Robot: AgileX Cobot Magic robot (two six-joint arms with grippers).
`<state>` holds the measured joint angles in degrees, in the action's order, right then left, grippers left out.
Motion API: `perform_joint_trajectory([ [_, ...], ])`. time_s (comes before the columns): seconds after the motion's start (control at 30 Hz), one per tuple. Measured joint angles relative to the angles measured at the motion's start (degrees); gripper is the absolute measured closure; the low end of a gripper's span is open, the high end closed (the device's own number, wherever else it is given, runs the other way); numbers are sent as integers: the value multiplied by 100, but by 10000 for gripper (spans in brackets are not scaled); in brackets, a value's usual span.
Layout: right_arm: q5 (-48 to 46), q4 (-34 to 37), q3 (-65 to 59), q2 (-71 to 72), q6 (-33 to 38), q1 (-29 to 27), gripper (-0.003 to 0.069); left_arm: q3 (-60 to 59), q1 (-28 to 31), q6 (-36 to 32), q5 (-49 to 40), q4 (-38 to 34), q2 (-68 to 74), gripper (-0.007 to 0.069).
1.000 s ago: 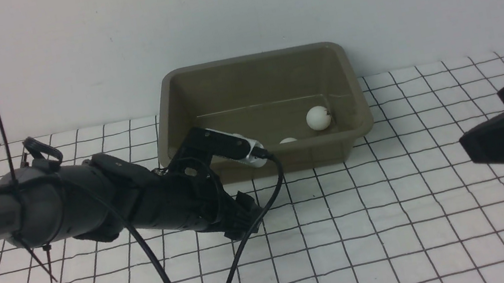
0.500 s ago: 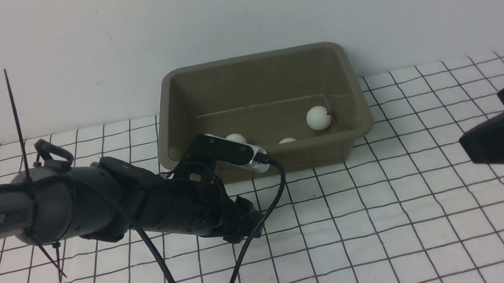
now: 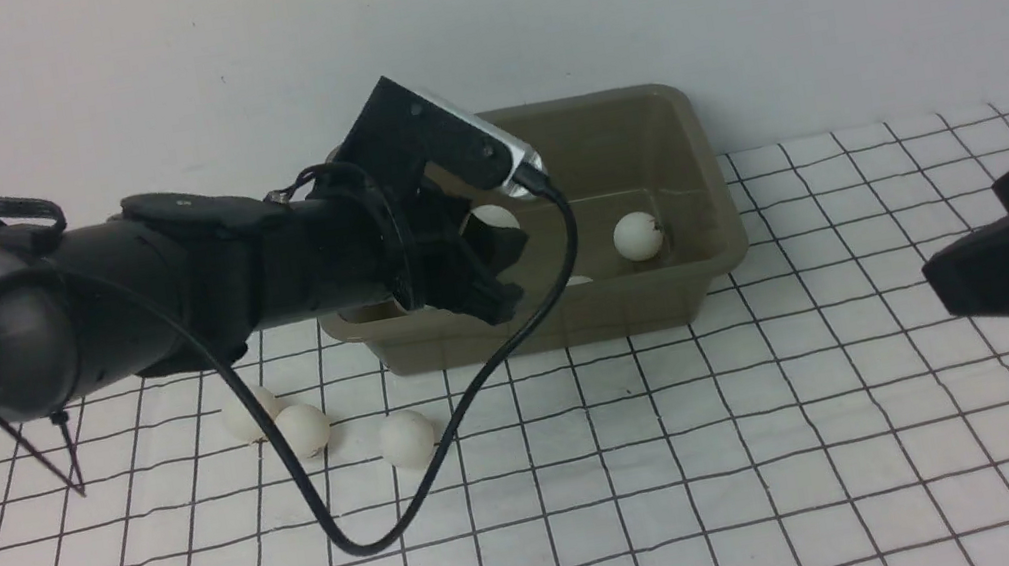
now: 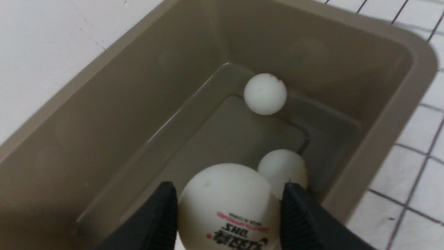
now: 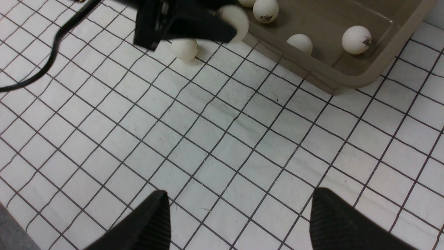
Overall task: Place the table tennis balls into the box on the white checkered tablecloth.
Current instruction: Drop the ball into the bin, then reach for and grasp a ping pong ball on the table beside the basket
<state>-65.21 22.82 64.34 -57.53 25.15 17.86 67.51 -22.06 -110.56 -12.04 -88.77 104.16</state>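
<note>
Front view: the left gripper is seen above the box, front-left part, with a held ball clamped betw. its jaws. Three loose balls lie on the checked cloth, near the box's front-left corner.

Left wrist view: the held ball's printed logo is seen; two balls rest on the box floor below.

Right wrist view: the right gripper is seen over bare cloth, jaws wide apart, nothing betw. them.

held ball: cut by frame edge | boxed ball: mostly in view
</note>
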Motion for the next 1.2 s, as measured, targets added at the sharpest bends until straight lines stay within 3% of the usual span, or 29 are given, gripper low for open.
perform_joint_trajectory([
  [0.1, 128, 0, 0, 0, 0, 0, 195, 169, 87, -666, -47, -361, 273, 290],
  [0.23, 173, -2, 0, 0, 0, 0, 196, 236, 180, -866, -221, -820, 427, 240],
  [0.47, 156, -2, 0, 0, 0, 0, 196, 146, 187, -273, 247, -928, 24, 153],
  [0.6, 156, -2, 0, 0, 61, 0, 196, -502, 187, 259, 484, -969, -1053, 157],
  [0.8, 247, -2, 0, 0, 151, 0, 196, -1693, 187, 496, 365, -981, -2568, 207],
  [1.0, 251, -2, 0, 0, 160, 0, 197, -2960, 187, 905, -150, -972, -3220, 241],
  [1.2, 342, -2, 0, 0, 163, 0, 197, -3258, 187, 1119, -1571, -926, -3111, 241],
])
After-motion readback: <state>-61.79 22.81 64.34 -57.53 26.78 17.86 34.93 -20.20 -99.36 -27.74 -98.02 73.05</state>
